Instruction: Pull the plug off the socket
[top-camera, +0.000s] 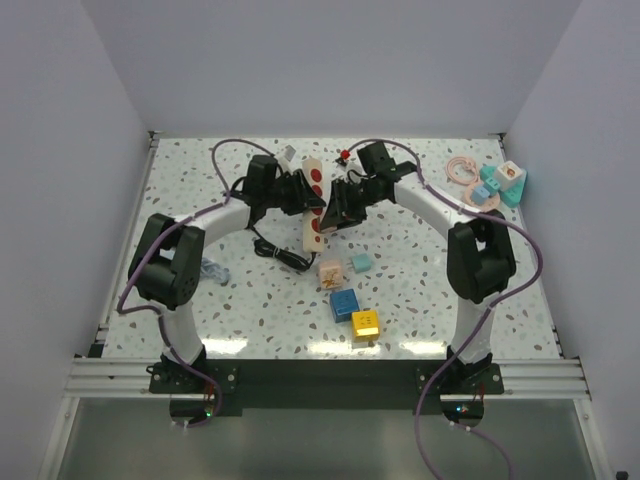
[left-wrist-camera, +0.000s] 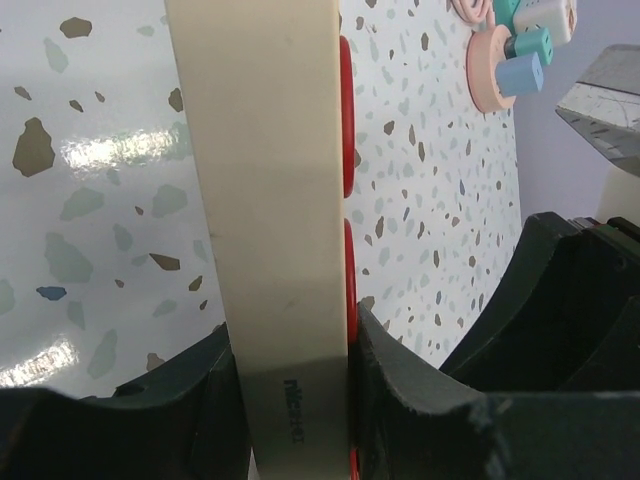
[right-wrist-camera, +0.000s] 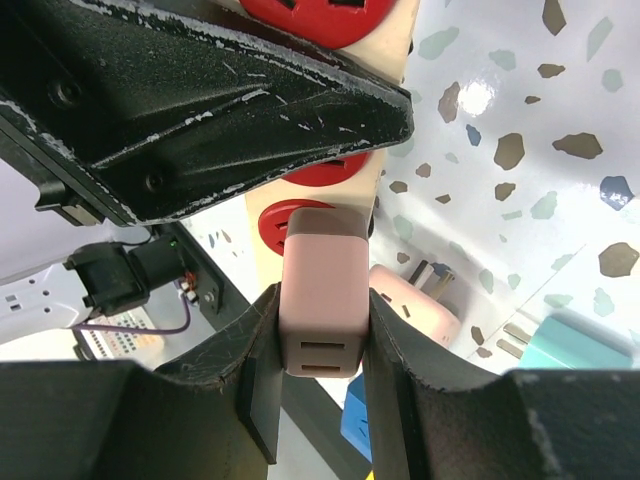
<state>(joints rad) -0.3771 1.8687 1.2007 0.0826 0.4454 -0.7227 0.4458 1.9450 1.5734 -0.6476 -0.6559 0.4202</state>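
Observation:
The socket (left-wrist-camera: 265, 180) is a cream power strip with red outlet faces, held up above the middle of the table (top-camera: 313, 205). My left gripper (left-wrist-camera: 290, 350) is shut on its front and back, one finger on the outlet side and one on the underside. The plug (right-wrist-camera: 320, 290) is a pink block with two slots in its near end. Its far end meets a red outlet face (right-wrist-camera: 275, 215), and no prongs show. My right gripper (right-wrist-camera: 322, 330) is shut on the plug's sides. From above, the two grippers meet over the strip, left (top-camera: 298, 190) and right (top-camera: 338, 208).
A thin black cord (top-camera: 275, 248) curls beside the strip. A second pink adapter (right-wrist-camera: 420, 305) lies prongs-out on the table just past the plug. Blue (top-camera: 344, 303), yellow (top-camera: 365, 323) and teal (top-camera: 361, 263) cubes sit in front. Toys (top-camera: 498, 185) cluster at the back right.

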